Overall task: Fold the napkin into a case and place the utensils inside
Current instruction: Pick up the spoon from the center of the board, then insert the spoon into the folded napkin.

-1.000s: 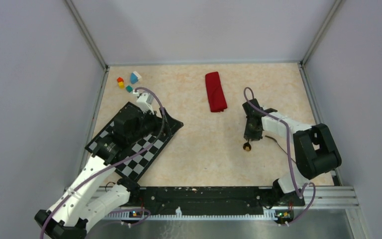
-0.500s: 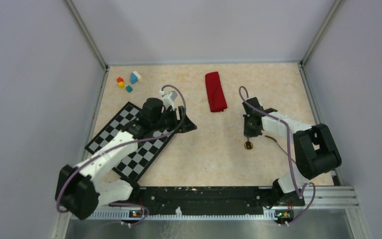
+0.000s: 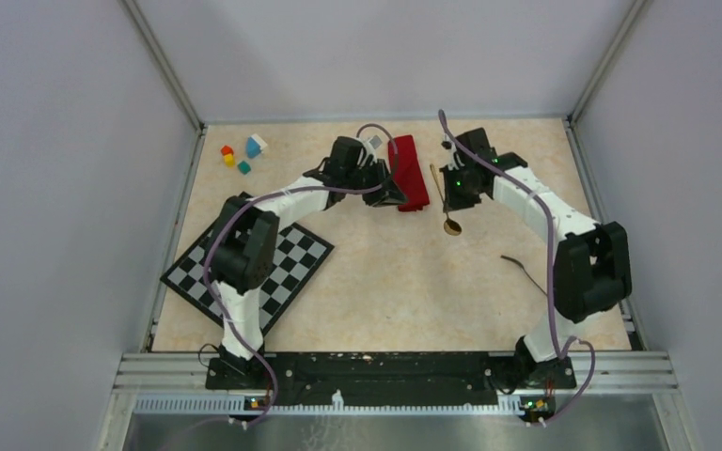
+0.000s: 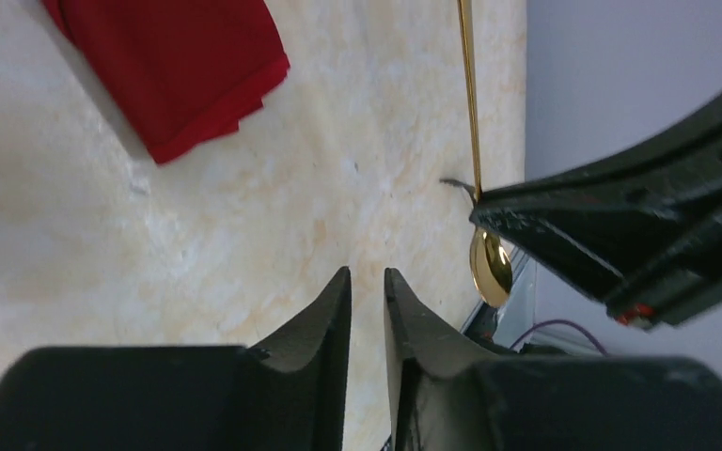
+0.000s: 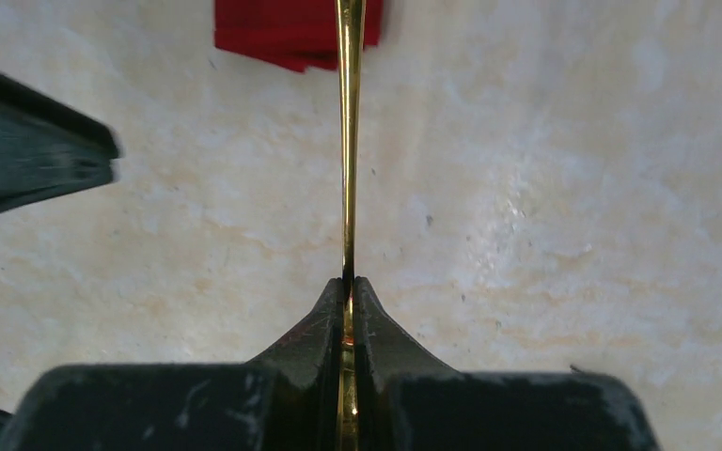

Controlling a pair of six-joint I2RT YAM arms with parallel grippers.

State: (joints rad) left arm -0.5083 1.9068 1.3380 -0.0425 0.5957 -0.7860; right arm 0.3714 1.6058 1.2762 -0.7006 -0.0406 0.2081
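Note:
The red napkin (image 3: 407, 174) lies folded as a narrow oblong case at the back middle of the table. Its near end (image 4: 174, 66) shows in the left wrist view. My right gripper (image 3: 444, 197) is shut on the thin handle of the gold spoon (image 3: 451, 226), just right of the case. The handle (image 5: 348, 141) runs out past my fingertips toward the red cloth (image 5: 291, 28). My left gripper (image 3: 395, 195) hovers at the case's near end. Its jaws (image 4: 367, 277) stand a narrow gap apart with nothing between them. The dark fork (image 3: 524, 270) lies on the table to the right.
A black-and-white checkered mat (image 3: 263, 272) lies at the left, under the left arm. Several small coloured blocks (image 3: 240, 155) sit in the back left corner. Grey walls enclose the table on three sides. The two grippers are close together beside the case.
The left arm swung from over the checkered mat to the napkin's near end, and its jaws narrowed. The right gripper closed on the spoon and carried it back toward the napkin.

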